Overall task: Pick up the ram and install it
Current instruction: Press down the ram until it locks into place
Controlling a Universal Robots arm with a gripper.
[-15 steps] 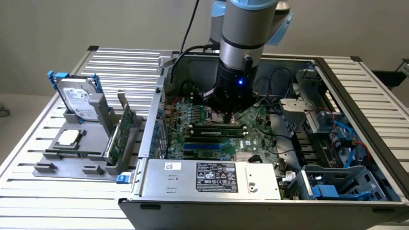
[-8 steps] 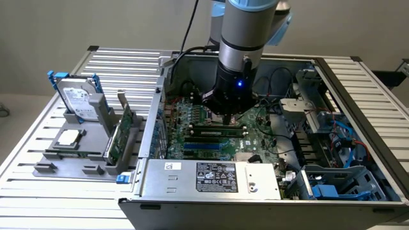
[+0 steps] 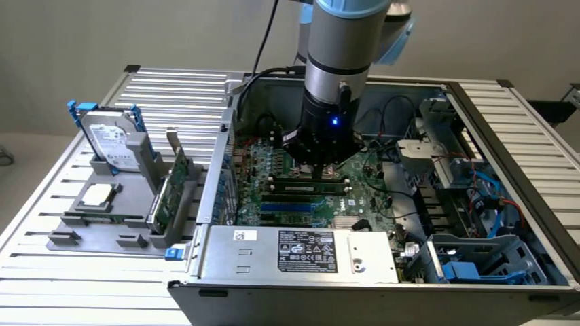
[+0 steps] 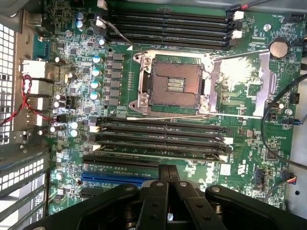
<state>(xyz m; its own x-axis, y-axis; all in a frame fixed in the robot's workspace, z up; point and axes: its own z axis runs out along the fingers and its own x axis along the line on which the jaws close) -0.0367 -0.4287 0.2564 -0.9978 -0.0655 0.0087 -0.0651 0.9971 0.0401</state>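
My gripper (image 3: 317, 165) reaches down into the open computer case (image 3: 210, 183), over the motherboard (image 3: 367, 197). Directly beneath its tips, a narrow dark-green stick that looks like the ram (image 3: 311, 181) stands on edge in a memory slot. I cannot tell whether the tips touch it. In the wrist view the gripper (image 4: 168, 175) is shut, its black fingers (image 4: 159, 191) pressed together with nothing between them. They hang just past the lower bank of memory slots (image 4: 160, 139). From this view I cannot make out the ram among those slots.
Outside the case, at the exterior view's left, a grey fixture (image 3: 91, 234) holds a hard drive with blue rails (image 3: 111, 139), a green expansion card (image 3: 172, 187) and a chip (image 3: 97, 197). A power supply (image 3: 295, 251), drive bays (image 3: 480, 261) and cables (image 3: 494, 190) crowd the case. The empty processor socket (image 4: 173, 84) is open.
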